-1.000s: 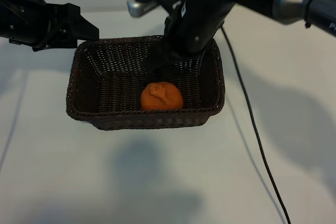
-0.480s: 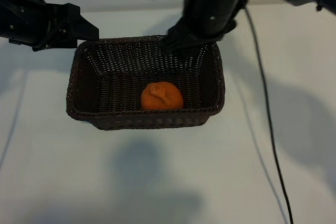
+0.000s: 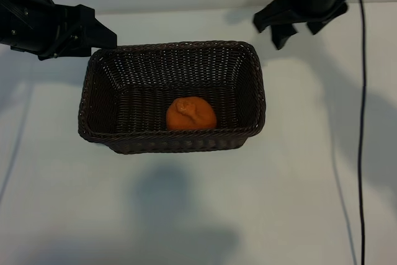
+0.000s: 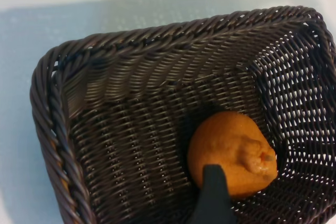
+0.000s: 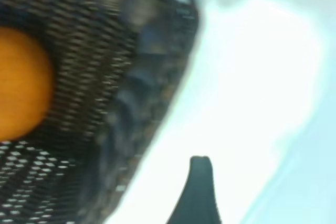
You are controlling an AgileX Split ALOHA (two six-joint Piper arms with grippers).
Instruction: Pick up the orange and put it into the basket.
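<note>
**Orange lies in the basket, both grippers empty**

The orange (image 3: 191,113) is a round, slightly flattened fruit with dull, dimpled skin and a lumpy knob at its top, which the left wrist view shows as a puckered bump (image 4: 232,153). It rests on the woven floor of the basket (image 3: 99,128), near the front wall and a little right of the middle, much smaller than the basket around it. The basket is a dark brown wicker rectangle with rounded corners and a braided rim, standing on the pale table (image 3: 198,215).

The right gripper (image 3: 296,32) hangs above the table just outside the basket's back right corner, clear of the rim, pointing steeply down. Its two dark fingers stand spread apart with nothing between them. In its own wrist view the basket's corner and part of the orange (image 5: 21,85) show blurred to one side, with one fingertip (image 5: 200,167) over bare table.

The left gripper (image 3: 102,35) is at the basket's back left corner, just above the rim, angled down towards the inside. It is spread wide and holds nothing; one dark finger (image 4: 212,192) shows in its wrist view in front of the orange.

A black cable (image 3: 361,153) runs down the table's right side.
</note>
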